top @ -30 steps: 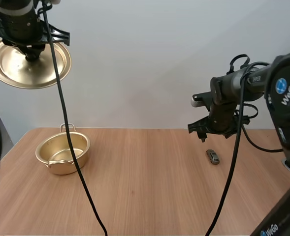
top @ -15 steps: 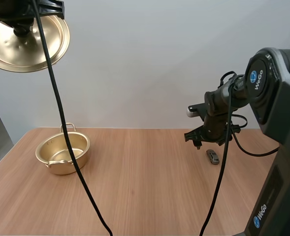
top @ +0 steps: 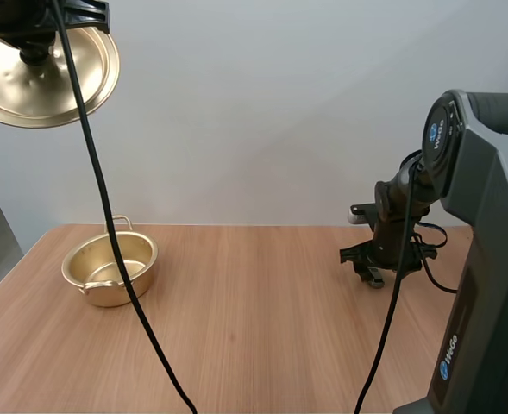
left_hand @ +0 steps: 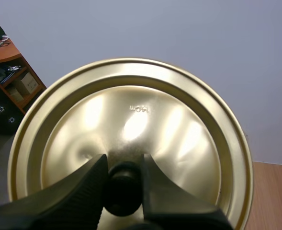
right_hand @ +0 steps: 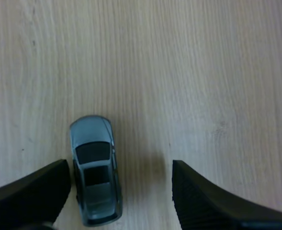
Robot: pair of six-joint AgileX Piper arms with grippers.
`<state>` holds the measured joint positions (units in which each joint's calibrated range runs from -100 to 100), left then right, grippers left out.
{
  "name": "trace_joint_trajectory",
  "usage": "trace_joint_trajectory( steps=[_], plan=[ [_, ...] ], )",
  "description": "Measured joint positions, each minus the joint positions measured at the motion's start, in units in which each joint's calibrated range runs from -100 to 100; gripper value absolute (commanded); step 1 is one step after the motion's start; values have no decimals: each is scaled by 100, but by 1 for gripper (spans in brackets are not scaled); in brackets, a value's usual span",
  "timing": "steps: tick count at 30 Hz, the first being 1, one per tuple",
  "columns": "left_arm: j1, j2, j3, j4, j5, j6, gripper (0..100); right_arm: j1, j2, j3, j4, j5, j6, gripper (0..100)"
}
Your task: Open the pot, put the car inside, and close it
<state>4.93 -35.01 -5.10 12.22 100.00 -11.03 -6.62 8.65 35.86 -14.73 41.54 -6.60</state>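
High view. Up at the left, high above the table (top: 236, 336), the left gripper (top: 34, 53), clamped on the gold lid (top: 51, 82) by its knob. Below on the wood, the pot (top: 111, 296), open, empty as far as can be seen, and well apart from everything else. Over at the right, the right gripper (top: 371, 274), down close to the tabletop where the car lies. Little of the car to be made out from here behind the dark fingers.

Left wrist view. Both fingers (left_hand: 83, 187) pinched tight on the black knob (left_hand: 124, 184), with the lid (left_hand: 141, 115) held steeply tilted behind them. Looks a firm hold, so nothing to correct there. Best to keep it parked high and out of the way.

Right wrist view. Fingers (right_hand: 30, 191) spread wide apart, straddling the small grey car (right_hand: 95, 177), which rests on its wheels on the table (right_hand: 188, 72). Off-centre, though: just beside one finger, perhaps touching it, with a broad strip of bare wood before the other.

Step in hand, by the look of it: picking up the car. To do it well, slide the right gripper (right_hand: 120, 165) sideways until the car sits midway between the tips. Then sink until the tips flank the body below the roofline, and close slowly across the narrow width. Otherwise, a likely shove or skid of the car on closing, or a pinch on one corner only.
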Motion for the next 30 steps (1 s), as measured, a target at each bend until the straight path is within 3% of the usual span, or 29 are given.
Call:
trace_joint_trajectory(
  steps=[9,10,11,13,17,24,30],
  plan=[
    [0,0,0,0,0,0,0,0,353,-13,633,-259,-428,100],
    [0,0,0,0,0,0,0,0,389,-13,646,-289,-564,94],
    [0,0,0,0,0,0,0,0,421,-13,666,-331,-701,72],
    [0,0,0,0,0,0,0,0,451,-13,687,-331,-928,0],
    [0,0,0,0,0,0,0,8,455,-13,700,-187,-1085,0],
    [0,-178,0,0,0,0,0,2,328,-100,753,24,-699,0],
    [0,-868,0,0,-11,0,0,45,-210,-478,937,453,-1135,0]
  ],
)
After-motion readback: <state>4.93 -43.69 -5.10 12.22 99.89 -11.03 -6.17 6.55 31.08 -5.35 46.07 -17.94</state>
